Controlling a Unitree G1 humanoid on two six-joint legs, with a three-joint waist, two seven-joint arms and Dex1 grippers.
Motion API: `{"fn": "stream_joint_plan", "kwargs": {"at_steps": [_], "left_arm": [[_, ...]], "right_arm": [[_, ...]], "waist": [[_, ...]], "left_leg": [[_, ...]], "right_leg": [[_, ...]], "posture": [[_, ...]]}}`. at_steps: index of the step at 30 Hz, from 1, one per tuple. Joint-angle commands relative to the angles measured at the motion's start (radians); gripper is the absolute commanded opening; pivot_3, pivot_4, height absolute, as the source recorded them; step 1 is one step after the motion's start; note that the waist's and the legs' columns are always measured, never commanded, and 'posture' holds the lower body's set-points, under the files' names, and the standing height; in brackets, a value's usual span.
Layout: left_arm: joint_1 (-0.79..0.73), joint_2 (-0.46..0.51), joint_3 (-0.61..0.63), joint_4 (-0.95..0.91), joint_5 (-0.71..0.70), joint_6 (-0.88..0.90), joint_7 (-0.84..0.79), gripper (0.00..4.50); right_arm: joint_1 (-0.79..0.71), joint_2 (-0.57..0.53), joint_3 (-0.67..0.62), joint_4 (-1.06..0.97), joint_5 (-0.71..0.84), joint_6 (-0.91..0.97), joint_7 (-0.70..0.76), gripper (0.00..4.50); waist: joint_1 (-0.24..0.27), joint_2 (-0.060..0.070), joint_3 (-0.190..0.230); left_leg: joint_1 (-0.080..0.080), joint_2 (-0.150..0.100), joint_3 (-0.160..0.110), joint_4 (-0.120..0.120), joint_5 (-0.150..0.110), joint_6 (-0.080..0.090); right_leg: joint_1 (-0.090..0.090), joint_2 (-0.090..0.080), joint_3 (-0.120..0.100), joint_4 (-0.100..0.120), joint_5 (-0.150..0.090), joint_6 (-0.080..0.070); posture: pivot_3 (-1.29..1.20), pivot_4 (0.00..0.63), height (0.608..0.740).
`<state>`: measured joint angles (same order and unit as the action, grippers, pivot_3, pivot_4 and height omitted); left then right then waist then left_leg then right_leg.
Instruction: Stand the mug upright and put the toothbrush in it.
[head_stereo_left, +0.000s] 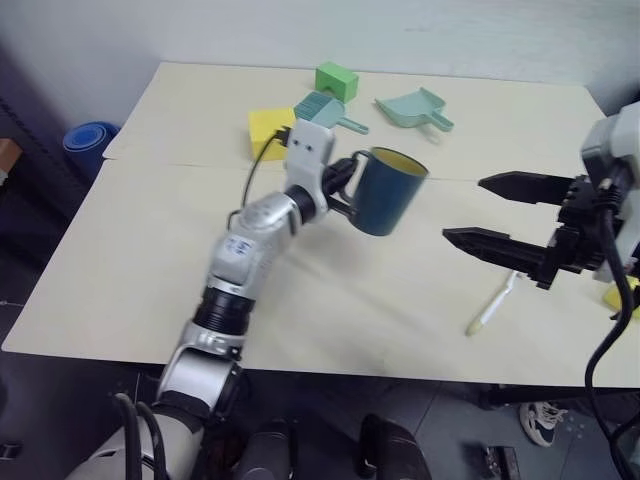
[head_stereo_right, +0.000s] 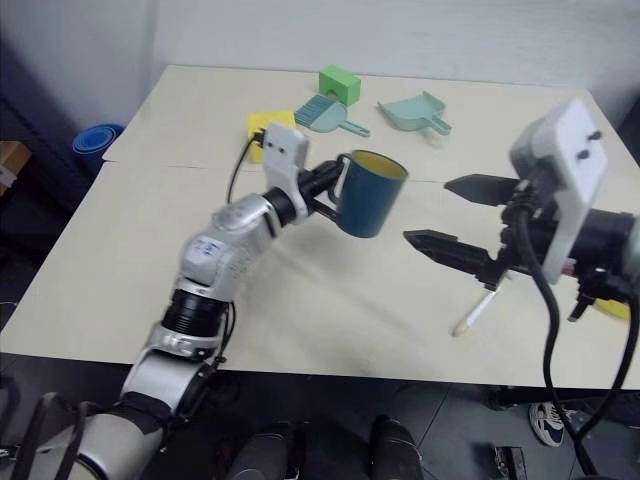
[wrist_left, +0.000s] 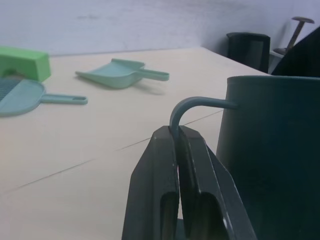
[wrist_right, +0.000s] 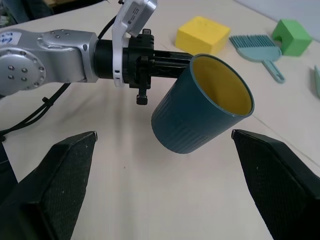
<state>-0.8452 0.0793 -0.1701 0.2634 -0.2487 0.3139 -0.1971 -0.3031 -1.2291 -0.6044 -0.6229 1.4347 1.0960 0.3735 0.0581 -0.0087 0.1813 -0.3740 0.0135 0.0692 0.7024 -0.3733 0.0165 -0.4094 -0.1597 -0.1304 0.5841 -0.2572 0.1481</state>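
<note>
The dark teal mug (head_stereo_left: 388, 192) with a yellow inside hangs tilted near the table's middle. Its mouth faces up and toward my right side, and its base is well above the tabletop. My left gripper (head_stereo_left: 345, 190) is shut on the mug's loop handle (wrist_left: 192, 104). The pale yellow-green toothbrush (head_stereo_left: 492, 305) lies flat on the table near the front right. My right gripper (head_stereo_left: 463, 209) stands open high above the table and to the right of the mug, with nothing between its fingers. In the right wrist view the mug (wrist_right: 200, 107) sits between the two black fingertips.
Along the back of the table (head_stereo_left: 150, 300) are a yellow block (head_stereo_left: 268, 130), a teal hand brush (head_stereo_left: 325, 108), a green block (head_stereo_left: 337, 80) and a light teal dustpan (head_stereo_left: 415, 108). Another yellow block (head_stereo_left: 622, 298) lies at the right edge. A blue round thing (head_stereo_left: 88, 145) sits on the floor at the left.
</note>
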Motion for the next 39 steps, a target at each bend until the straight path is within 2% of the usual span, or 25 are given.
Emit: {"fn": "stream_joint_plan", "kwargs": {"at_steps": [1,7,11,12,18,20,21,27,31,33,36,39], "left_arm": [[-0.009,-0.045,0.007,0.099,0.069,-0.188,0.0,0.01],[0.007,-0.116,0.015,0.248,0.112,-0.328,-0.017,0.01],[0.023,-0.14,0.024,0.289,0.115,-0.351,-0.033,0.84],[0.026,-0.141,0.026,0.287,0.115,-0.351,-0.037,1.24],[0.099,-0.069,0.04,0.12,0.084,-0.243,-0.115,2.83],[0.125,-0.008,0.055,0.029,0.071,-0.176,-0.157,3.33],[0.136,0.038,0.071,-0.023,0.052,-0.125,-0.192,3.75],[0.095,0.329,0.157,-0.167,-0.069,0.111,-0.442,3.75],[0.021,0.579,0.163,-0.223,-0.249,0.31,-0.839,3.75],[-0.022,0.707,0.15,-0.214,-0.285,0.329,-1.044,3.75],[-0.072,0.815,0.108,-0.205,-0.293,0.311,-1.248,3.75],[-0.102,0.826,0.057,-0.183,-0.235,0.214,-1.338,3.75]], "right_arm": [[0.083,-0.015,-0.17,-0.018,0.022,0.061,0.024,4.5],[0.207,-0.003,-0.339,-0.031,0.063,0.117,0.01,4.5],[0.271,0.013,-0.405,-0.051,0.08,0.135,0.007,4.5],[0.28,0.017,-0.409,-0.053,0.085,0.131,0.0,4.5],[0.344,0.052,-0.434,-0.067,0.072,0.124,-0.006,4.5],[0.389,0.073,-0.463,-0.075,0.06,0.134,0.0,4.5],[0.417,0.089,-0.484,-0.083,0.051,0.141,0.008,4.5],[0.601,0.199,-0.602,-0.116,-0.008,0.136,0.046,4.5],[0.809,0.291,-0.786,-0.122,-0.053,0.151,0.154,4.5],[0.905,0.341,-0.857,-0.123,-0.074,0.144,0.202,4.5],[1.007,0.412,-0.912,-0.133,-0.089,0.108,0.222,4.5],[1.051,0.466,-0.91,-0.157,-0.057,0.058,0.192,4.5]], "waist": [[0.003,0.0,0.0],[0.005,0.0,0.0],[0.008,0.0,0.0],[0.009,0.0,0.0],[0.011,0.0,0.0],[0.011,0.0,0.0],[0.011,0.0,0.0],[0.009,0.001,0.0],[0.017,0.001,0.0],[0.017,0.001,-0.001],[0.013,0.001,-0.001],[0.01,0.002,-0.001]], "left_leg": [[0.0,0.0,0.0,0.001,0.0,0.001],[-0.001,-0.001,0.002,0.002,0.001,0.003],[-0.001,-0.001,0.002,0.002,0.001,0.003],[-0.001,-0.001,0.002,0.002,0.001,0.003],[0.0,-0.001,0.002,0.002,0.001,0.003],[0.0,-0.001,0.001,0.002,0.001,0.003],[0.0,-0.001,0.001,0.002,0.001,0.003],[0.002,0.0,0.0,0.002,0.001,0.002],[0.001,-0.001,0.0,0.002,0.001,0.002],[0.0,-0.001,-0.001,0.001,0.001,0.002],[0.002,0.0,0.0,-0.001,0.0,0.001],[0.006,0.0,0.001,-0.002,0.0,0.0]], "right_leg": [[0.0,0.0,0.0,0.0,0.0,0.0],[0.0,-0.002,0.001,-0.001,0.001,-0.001],[0.0,-0.002,0.001,-0.001,0.001,-0.001],[0.0,-0.002,0.001,-0.001,0.001,-0.001],[0.0,-0.002,0.001,-0.001,0.001,-0.001],[0.0,-0.002,0.001,0.0,0.001,-0.001],[0.0,-0.002,0.001,0.0,0.001,-0.001],[0.0,-0.001,0.001,0.004,0.001,-0.001],[0.001,-0.001,0.001,0.003,0.001,-0.001],[0.001,-0.001,0.001,0.003,0.001,-0.001],[0.0,-0.001,0.0,0.002,0.001,-0.001],[0.003,0.0,0.003,0.001,0.0,-0.002]], "posture": [[0.0,0.15,0.74],[0.0,0.15,0.74],[0.0,0.15,0.74],[0.0,0.15,0.74],[0.0,0.15,0.74],[0.0,0.15,0.74],[0.0,0.15,0.74],[0.0,0.15,0.74],[0.0,0.15,0.74],[0.0,0.15,0.74],[0.0,0.15,0.74],[0.0,0.15,0.74]]}}
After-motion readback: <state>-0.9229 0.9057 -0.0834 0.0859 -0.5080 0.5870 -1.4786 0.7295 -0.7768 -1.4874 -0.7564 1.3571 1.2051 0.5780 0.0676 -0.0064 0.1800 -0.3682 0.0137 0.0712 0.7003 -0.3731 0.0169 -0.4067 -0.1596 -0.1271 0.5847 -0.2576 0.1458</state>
